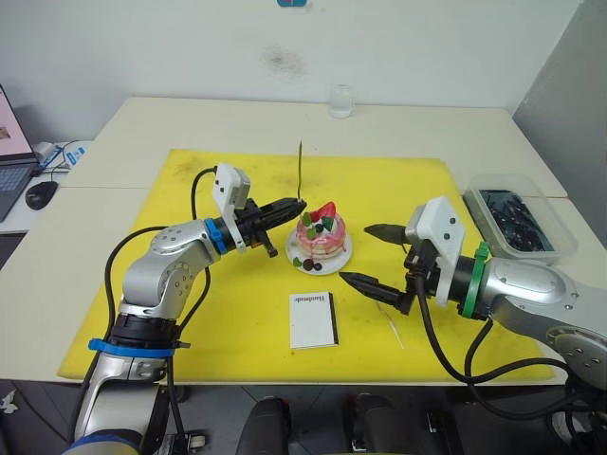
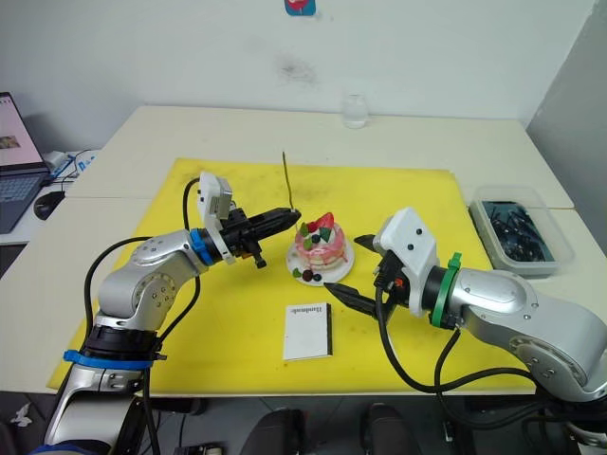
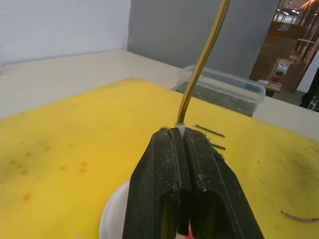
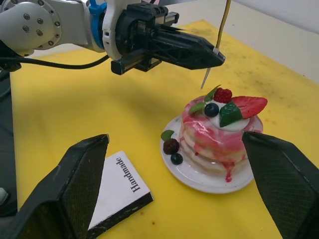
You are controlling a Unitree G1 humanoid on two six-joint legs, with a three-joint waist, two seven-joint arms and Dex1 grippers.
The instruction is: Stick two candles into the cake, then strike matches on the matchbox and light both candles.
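A beige worktop [image 1: 142, 123] is shown covered at its centre by a yellow mat [image 1: 218, 313]. A clear glass [image 1: 340, 100] is seen near the worktop's far edge, beyond the mat. A transparent plastic container [image 1: 520, 221] holding dark items is placed just off the mat's right side. A laptop [image 1: 11, 152] and a dark mouse [image 1: 41, 193] are visible at the far left.
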